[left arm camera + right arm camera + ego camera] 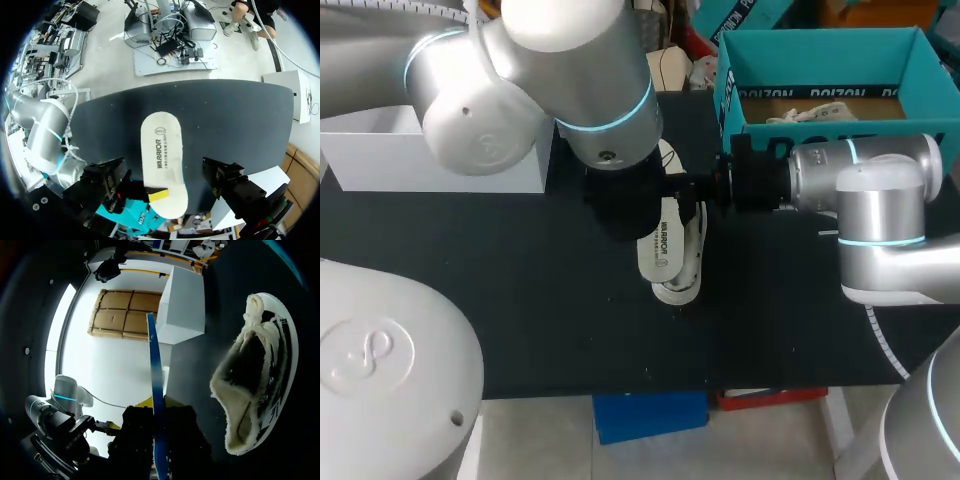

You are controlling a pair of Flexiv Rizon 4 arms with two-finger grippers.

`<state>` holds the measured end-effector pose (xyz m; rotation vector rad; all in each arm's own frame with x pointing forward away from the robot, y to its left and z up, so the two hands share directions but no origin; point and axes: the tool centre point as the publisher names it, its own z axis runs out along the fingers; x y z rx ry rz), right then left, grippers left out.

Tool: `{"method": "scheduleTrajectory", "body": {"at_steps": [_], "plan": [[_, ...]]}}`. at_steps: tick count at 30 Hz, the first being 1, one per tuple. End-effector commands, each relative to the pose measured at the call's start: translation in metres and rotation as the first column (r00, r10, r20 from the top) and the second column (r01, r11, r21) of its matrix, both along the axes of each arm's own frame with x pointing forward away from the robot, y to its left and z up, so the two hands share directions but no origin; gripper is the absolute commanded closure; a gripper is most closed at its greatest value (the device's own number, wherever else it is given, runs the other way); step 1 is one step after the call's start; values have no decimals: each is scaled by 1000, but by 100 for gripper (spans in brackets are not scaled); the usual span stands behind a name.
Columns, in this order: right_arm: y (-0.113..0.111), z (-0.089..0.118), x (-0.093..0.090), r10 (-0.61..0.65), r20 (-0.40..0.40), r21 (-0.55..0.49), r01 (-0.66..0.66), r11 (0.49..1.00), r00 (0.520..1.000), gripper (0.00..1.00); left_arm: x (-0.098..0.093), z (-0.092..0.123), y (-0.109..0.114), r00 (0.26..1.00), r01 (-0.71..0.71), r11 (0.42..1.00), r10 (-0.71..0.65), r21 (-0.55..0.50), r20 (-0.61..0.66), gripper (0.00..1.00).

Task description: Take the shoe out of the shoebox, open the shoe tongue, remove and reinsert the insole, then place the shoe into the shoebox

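Observation:
My right gripper [695, 190] is shut on one end of the white printed insole [660, 248], holding it up over the table. In the right wrist view the insole [156, 390] shows edge-on with a blue underside, clamped between the yellow tips. The white shoe [688, 268] lies on the black table just under and beside it; its fleecy lining and laces [250, 375] face the right wrist camera. My left gripper [167, 179] hovers above the insole [161, 155], open wide, its black fingers [107, 177] apart on either side without touching. The teal shoebox [820, 70] stands at the back right.
A white box [430, 150] stands at the table's back left, also behind the shoe in the right wrist view [185, 305]. The black table top [520, 300] stretches forward to its front edge. Crumpled paper lies inside the shoebox.

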<state>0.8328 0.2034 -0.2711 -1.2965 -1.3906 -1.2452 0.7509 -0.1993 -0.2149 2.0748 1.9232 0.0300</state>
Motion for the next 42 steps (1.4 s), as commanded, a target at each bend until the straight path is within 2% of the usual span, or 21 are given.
{"method": "scheduleTrajectory", "body": {"at_steps": [1, 12, 20, 42], "plan": [[1, 0, 0, -1, -1, -3, 1, 1000, 1000, 100, 9, -3, -13, 1000, -6, 1000, 6, 26, -3, 0], [1, 0, 0, -1, -1, -3, 1, 1000, 1000, 100, 38, 3, -16, 1000, -23, 999, 23, 26, -1, 0], [1, 0, 0, -1, -1, -3, 1, 1000, 1000, 100, 69, 8, -14, 999, -39, 999, 39, 29, 8, 0], [1, 0, 0, -1, -1, -3, 1, 1000, 1000, 100, 152, 3, -9, 997, -73, 997, 73, 25, 26, 0]]}}
